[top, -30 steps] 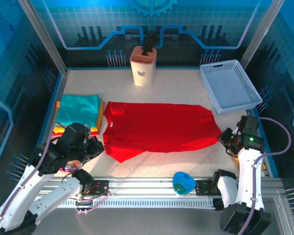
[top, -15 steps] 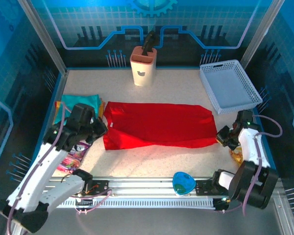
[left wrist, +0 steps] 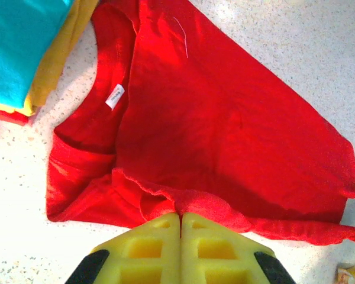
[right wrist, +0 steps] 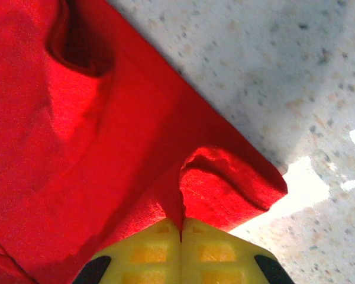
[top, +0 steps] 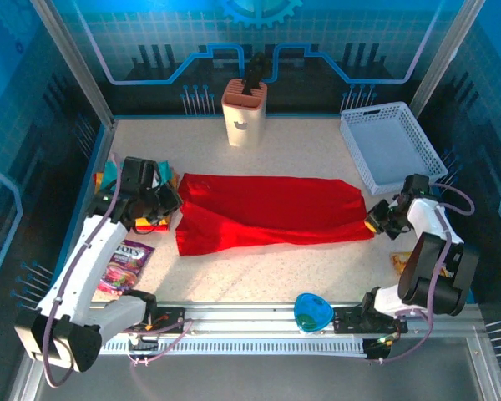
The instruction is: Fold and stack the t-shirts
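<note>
Speckled tabletop (top: 309,159) inside a blue-walled cell is seen carrying a red t-shirt (top: 267,213), spread lengthwise across the middle with its collar end toward the left edge. A white mesh basket (top: 355,154) is set at the far right corner. At the left edge, folded t-shirts (left wrist: 23,47), teal over yellow, are stacked just beside the red collar. A pale knife block (top: 244,113) is placed at the middle of the far edge. The left gripper (left wrist: 181,216) is clamped on a raised fold of the red hem at the collar end, pads pressed together. The right gripper (right wrist: 181,228) is pinched tight on the shirt's corner near the right edge. A candy packet (top: 125,259) is laid near the front left corner. A small white label (left wrist: 114,96) is shown inside the collar.
</note>
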Motion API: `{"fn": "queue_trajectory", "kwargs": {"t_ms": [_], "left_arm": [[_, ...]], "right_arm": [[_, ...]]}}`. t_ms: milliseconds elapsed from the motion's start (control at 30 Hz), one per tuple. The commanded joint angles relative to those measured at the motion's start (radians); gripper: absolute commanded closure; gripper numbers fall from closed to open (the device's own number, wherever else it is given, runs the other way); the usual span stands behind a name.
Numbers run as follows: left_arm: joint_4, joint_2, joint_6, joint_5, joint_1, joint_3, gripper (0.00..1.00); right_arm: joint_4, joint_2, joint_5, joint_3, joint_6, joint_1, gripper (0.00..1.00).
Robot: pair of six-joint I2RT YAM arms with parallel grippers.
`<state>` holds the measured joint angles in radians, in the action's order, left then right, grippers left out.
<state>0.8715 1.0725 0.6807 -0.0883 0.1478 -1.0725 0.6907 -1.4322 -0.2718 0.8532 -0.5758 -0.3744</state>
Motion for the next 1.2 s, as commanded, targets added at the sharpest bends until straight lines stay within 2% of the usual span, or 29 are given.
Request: {"fn": "queue_trajectory", "kwargs": {"t_ms": [0,400,567,1167], "left_arm": [[-0.054,0.018,-0.044,-0.026,-0.019,0.016,1.00],[-0.110,0.106,-0.076,-0.011,-0.030,0.034,1.00],[-0.135,0.141,-0.085,-0.007,-0.030,0.032,1.00],[-0.123,0.360,-0.135,0.028,-0.031,-0.161,1.00]], "right_arm": [[-0.032,-0.056,-0.039,0.047,-0.019,-0.012,1.00],[-0.083,-0.149,-0.063,0.100,-0.048,-0.003,0.98],[-0.107,-0.160,-0.083,0.091,-0.046,-0.001,0.83],[-0.140,-0.163,-0.086,0.080,-0.056,0.003,0.84]]}}
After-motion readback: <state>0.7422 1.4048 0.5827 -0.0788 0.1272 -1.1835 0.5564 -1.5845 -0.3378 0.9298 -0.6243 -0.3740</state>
